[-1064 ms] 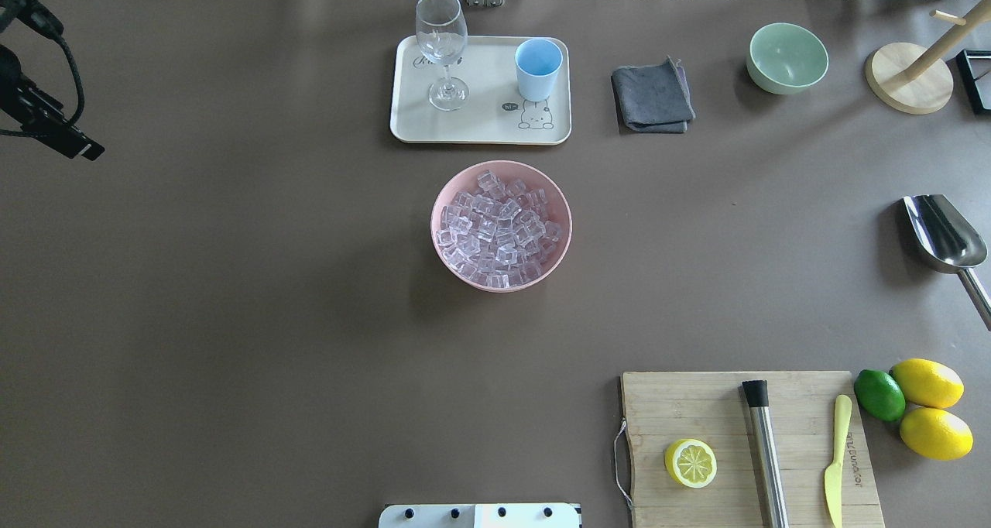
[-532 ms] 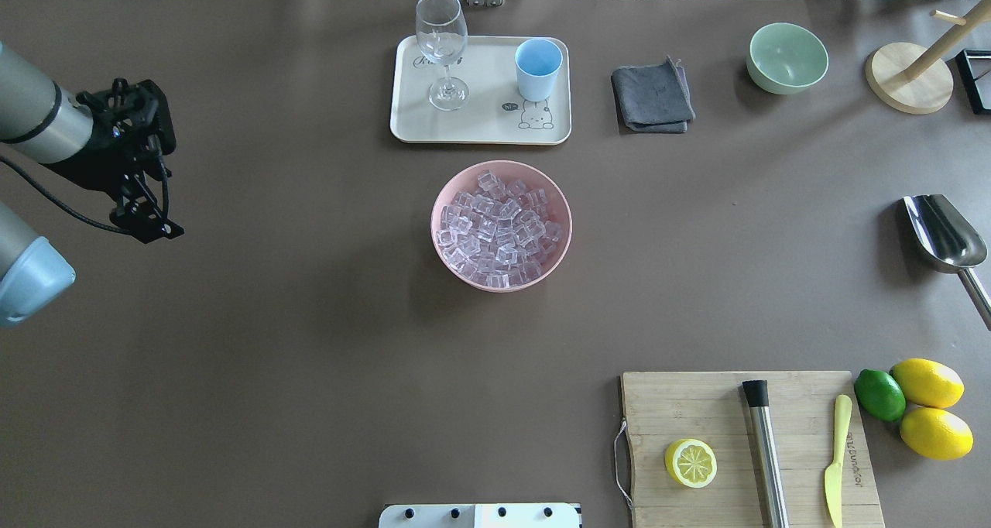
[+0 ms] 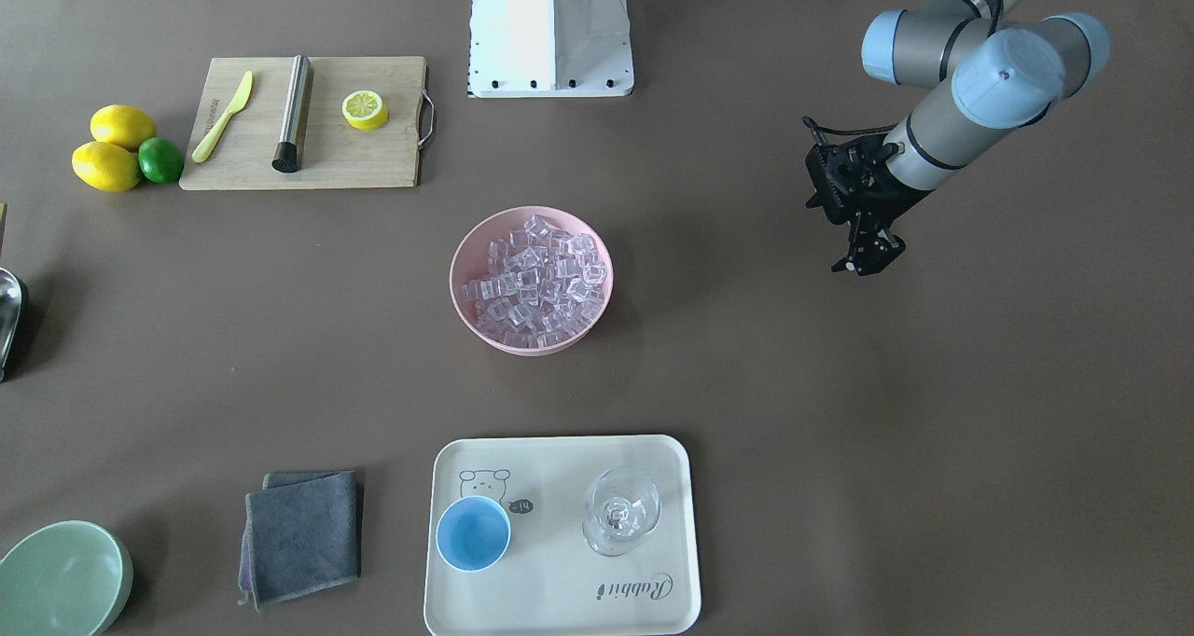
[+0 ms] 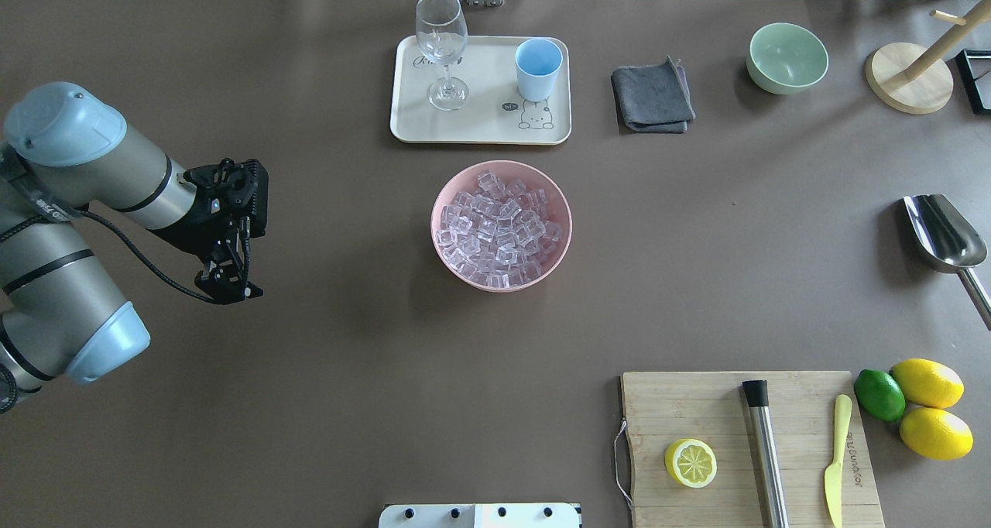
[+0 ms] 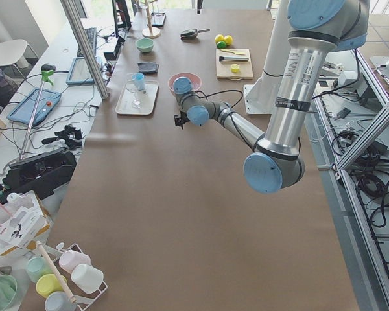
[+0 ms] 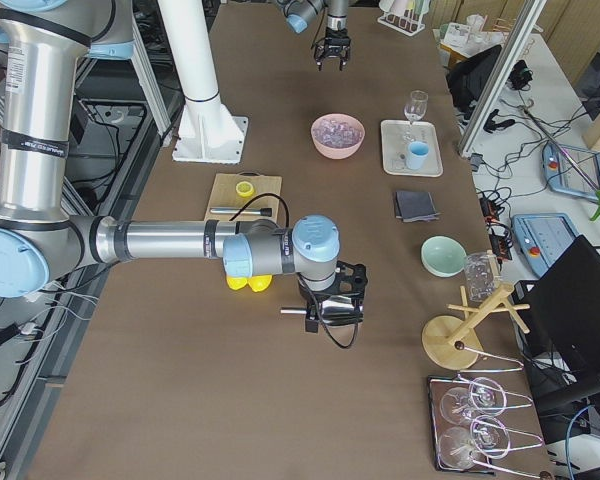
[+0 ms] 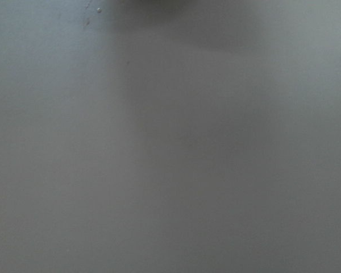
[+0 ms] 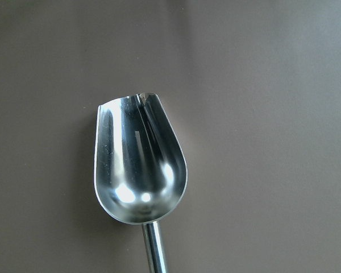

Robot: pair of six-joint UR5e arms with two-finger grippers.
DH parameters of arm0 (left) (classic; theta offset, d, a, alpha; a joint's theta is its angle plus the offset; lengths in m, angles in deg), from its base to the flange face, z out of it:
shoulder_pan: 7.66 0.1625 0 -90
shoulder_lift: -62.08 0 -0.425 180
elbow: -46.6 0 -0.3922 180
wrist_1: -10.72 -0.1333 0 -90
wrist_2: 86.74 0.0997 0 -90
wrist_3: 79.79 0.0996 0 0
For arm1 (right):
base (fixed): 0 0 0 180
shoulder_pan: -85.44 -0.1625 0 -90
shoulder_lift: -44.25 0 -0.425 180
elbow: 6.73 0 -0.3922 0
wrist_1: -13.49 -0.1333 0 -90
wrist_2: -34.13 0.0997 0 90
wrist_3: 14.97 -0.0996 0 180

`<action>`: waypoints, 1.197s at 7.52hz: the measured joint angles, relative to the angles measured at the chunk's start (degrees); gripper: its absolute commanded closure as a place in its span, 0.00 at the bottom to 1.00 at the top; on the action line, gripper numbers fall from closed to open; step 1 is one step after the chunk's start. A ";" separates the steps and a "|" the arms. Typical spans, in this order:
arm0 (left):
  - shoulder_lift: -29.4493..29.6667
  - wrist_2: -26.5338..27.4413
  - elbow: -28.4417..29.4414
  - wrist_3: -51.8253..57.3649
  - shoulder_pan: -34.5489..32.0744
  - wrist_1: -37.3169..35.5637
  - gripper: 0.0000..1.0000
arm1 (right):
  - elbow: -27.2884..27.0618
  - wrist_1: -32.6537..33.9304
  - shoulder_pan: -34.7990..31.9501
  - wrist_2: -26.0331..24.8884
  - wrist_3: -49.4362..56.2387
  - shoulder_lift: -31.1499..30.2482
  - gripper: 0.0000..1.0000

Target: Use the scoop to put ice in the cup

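Scoop (image 8: 139,170) judged stiff, light, slick steel; to be gripped mid-handle. Right gripper (image 6: 330,306) hung over it, left gripper (image 4: 229,286) at left; grip state can't be told for either.

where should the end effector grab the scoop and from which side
Take the scoop by its thin straight handle, coming down from above. It lies flat on the table, open side up; the scooping end is wide and rounded, the handle narrow enough to pinch.
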 measured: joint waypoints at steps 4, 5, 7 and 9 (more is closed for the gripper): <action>2.22 5.28 0.95 -0.15 5.14 9.15 0.02 | 1.64 -17.00 8.11 -5.57 -10.88 -4.82 0.01; 3.14 5.96 1.94 -0.21 6.29 10.81 0.02 | 2.03 -19.83 10.20 -7.71 -13.16 -5.20 0.02; 6.43 9.51 5.11 -0.11 7.52 13.87 0.02 | 5.65 -27.78 13.61 -11.16 -16.23 -5.37 0.02; 12.05 10.85 10.78 -0.01 7.72 16.52 0.02 | 7.20 -31.30 17.54 -14.71 -19.18 -5.18 0.02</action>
